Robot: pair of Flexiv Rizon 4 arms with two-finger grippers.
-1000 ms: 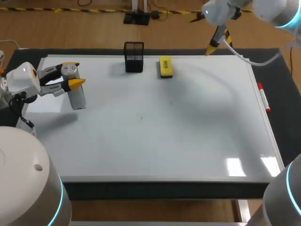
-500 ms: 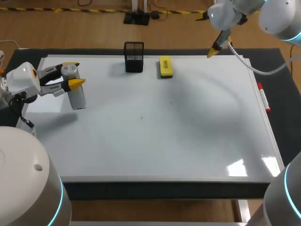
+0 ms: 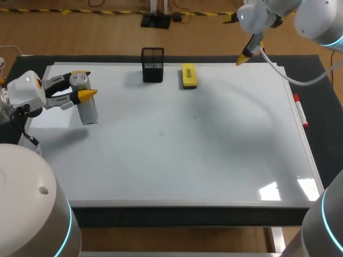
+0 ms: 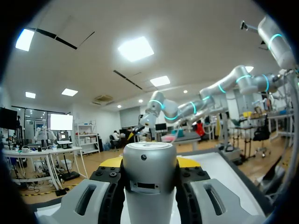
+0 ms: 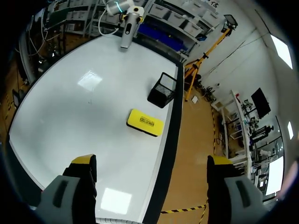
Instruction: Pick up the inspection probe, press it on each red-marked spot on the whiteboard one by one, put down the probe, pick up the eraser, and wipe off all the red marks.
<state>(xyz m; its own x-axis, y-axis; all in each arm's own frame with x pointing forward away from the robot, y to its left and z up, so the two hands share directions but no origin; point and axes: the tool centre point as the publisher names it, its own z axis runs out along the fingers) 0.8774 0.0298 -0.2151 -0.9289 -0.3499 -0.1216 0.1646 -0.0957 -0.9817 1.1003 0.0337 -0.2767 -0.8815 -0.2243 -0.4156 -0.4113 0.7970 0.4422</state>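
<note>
Silver cylindrical probe point(image 3: 88, 111) clamped upright by left gripper point(image 3: 83, 84) fingers, poised for pressing on whiteboard point(image 3: 214, 150). Right gripper point(image 5: 150, 163) fingers spread, parked near yellow rectangular eraser point(image 5: 145, 122).

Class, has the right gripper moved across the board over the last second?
Yes: the right gripper shifted slightly right, away from the yellow eraser.

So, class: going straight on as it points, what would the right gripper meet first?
Probably the yellow eraser on the whiteboard, roughly dead ahead; depth is unclear, so perhaps bare board beside it.
</note>
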